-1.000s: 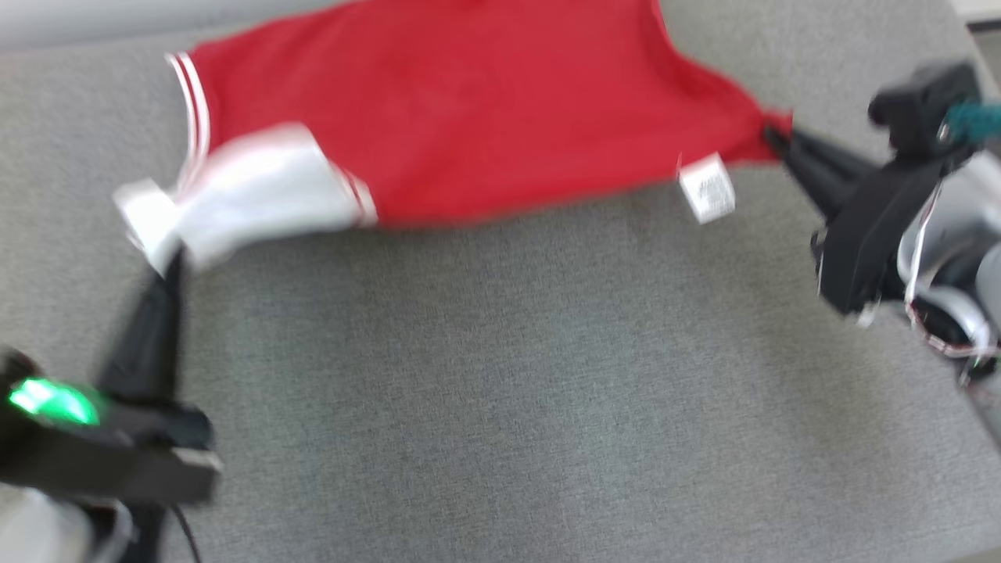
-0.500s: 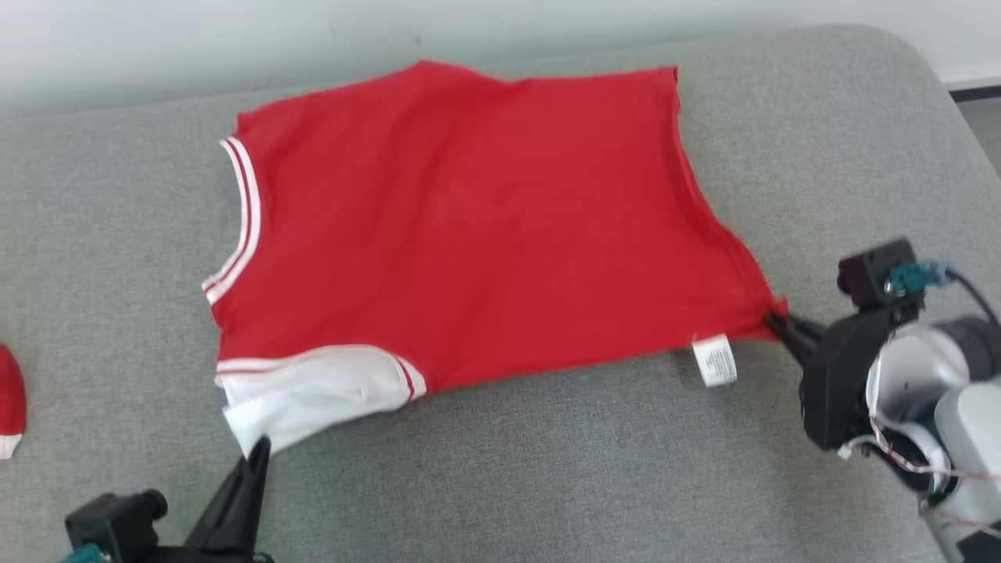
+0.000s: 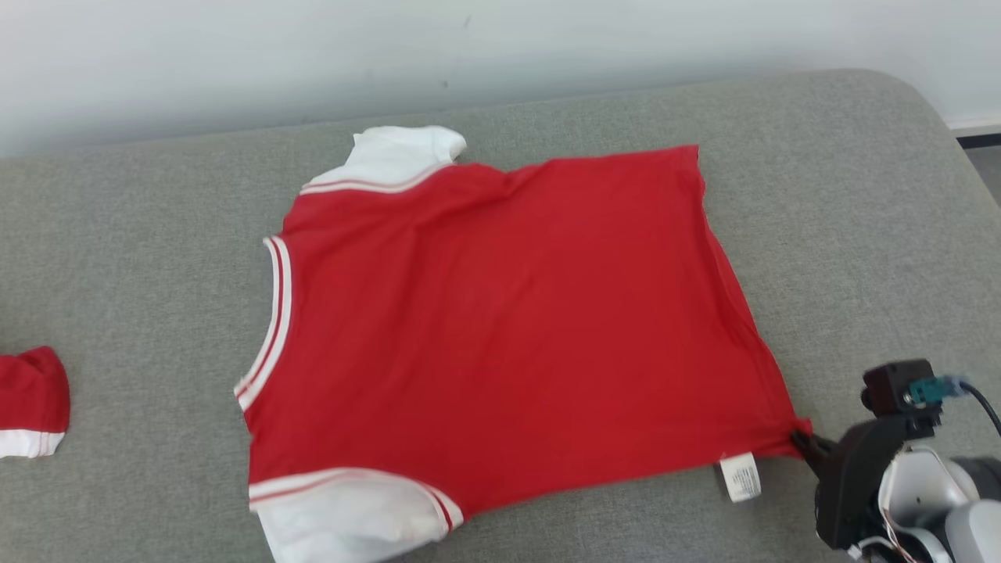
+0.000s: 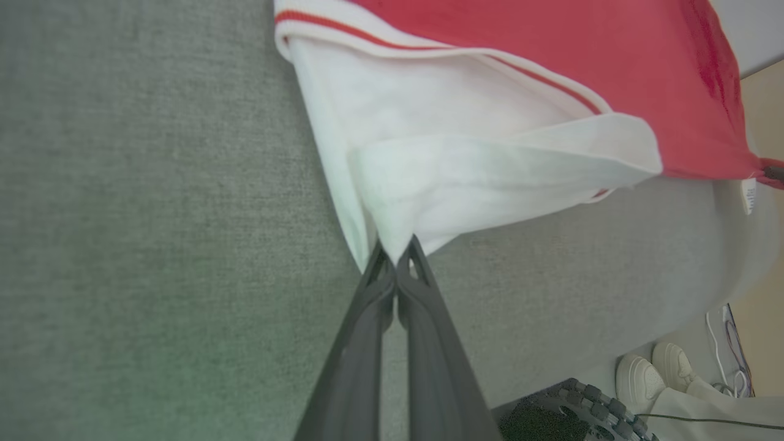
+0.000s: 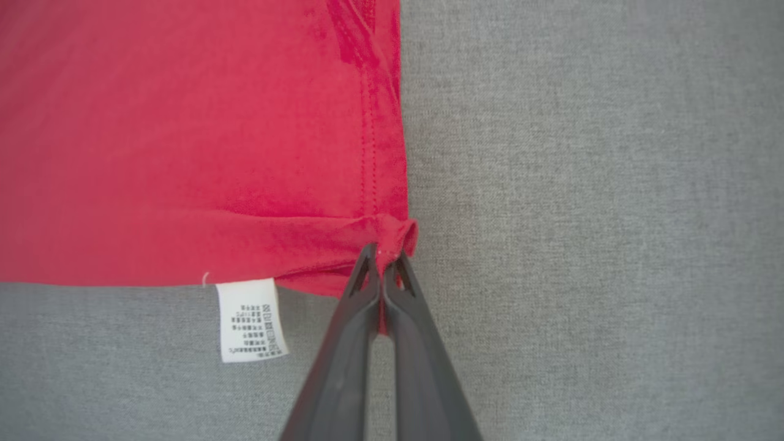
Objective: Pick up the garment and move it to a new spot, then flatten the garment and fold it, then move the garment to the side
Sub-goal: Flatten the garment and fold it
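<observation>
Soft matt cloth garment; coarse woven fabric cushion (also matt).

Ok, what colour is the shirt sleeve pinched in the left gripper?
It's a white fabric sleeve, red-striped band at its seam; best in the left wrist view.

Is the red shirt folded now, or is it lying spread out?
Spread out. The red shirt lies flat on the grey cushion, both white sleeves out to the sides, no fold across its body.

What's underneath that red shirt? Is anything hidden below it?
The red shirt lies spread on a grey cushion, which shows around it. A white label pokes out at its near edge. Anything else beneath the cloth is covered.
</observation>
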You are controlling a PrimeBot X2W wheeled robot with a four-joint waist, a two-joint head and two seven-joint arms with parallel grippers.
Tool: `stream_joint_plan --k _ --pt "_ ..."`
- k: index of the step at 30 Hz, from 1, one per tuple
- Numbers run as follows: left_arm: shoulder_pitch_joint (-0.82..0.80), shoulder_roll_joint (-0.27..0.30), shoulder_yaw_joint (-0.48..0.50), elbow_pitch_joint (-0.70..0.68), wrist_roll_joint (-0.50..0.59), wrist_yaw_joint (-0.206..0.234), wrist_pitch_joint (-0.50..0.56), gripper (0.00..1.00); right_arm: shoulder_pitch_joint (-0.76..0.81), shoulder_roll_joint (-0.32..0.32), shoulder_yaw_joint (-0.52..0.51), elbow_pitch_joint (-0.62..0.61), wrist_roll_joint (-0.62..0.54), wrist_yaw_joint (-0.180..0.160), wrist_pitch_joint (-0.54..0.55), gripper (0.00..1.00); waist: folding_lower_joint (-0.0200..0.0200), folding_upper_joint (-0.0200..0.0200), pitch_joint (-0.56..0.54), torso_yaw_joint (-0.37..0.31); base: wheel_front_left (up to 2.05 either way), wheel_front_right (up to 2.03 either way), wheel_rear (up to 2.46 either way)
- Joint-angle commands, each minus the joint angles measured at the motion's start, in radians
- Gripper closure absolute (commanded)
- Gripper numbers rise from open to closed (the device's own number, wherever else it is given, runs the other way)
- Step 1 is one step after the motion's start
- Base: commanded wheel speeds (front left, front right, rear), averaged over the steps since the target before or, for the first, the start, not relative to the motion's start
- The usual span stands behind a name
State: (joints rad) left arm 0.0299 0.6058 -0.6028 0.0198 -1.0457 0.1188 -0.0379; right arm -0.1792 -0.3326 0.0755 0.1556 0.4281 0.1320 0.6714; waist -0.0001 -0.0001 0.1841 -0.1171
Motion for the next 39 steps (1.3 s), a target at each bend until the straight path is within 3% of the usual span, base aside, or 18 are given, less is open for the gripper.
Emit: stream_joint_plan --k 1,9,22,31,39 --pt "0.028 0.014 -0.007 -0.003 -0.007 0.007 0.015 1.0 0.03 0.012 -0.02 -0.014 -0.01 -0.002 0.013 1.0 0.0001 0.0001 -0.005 0.005 0.0 0.0 0.0" --pt "0.074 0.038 -0.031 -0.032 -0.022 0.029 0.064 1.0 0.141 0.06 -0.108 -0.1 -0.05 -0.002 0.111 1.0 0.0001 0.0001 -0.014 0.014 0.0 0.0 0.0" --pt "-0.031 -0.006 0.073 -0.086 -0.044 -0.073 -0.09 1.0 0.091 0.12 -0.128 -0.218 -0.003 -0.002 0.04 1.0 0.0001 0.0001 0.0 0.01 0.0 0.0 0.0" --pt "-0.151 -0.029 0.106 -0.072 -0.017 -0.091 -0.121 1.0 -0.021 0.096 -0.092 -0.175 0.018 -0.002 -0.023 1.0 0.0001 0.0001 0.02 0.024 0.0 0.0 0.0" --pt "-0.325 -0.073 0.079 0.048 0.053 -0.117 -0.122 1.0 -0.133 0.087 -0.057 -0.078 0.015 -0.002 -0.092 1.0 0.0001 0.0001 0.059 0.039 0.0 0.0 0.0"
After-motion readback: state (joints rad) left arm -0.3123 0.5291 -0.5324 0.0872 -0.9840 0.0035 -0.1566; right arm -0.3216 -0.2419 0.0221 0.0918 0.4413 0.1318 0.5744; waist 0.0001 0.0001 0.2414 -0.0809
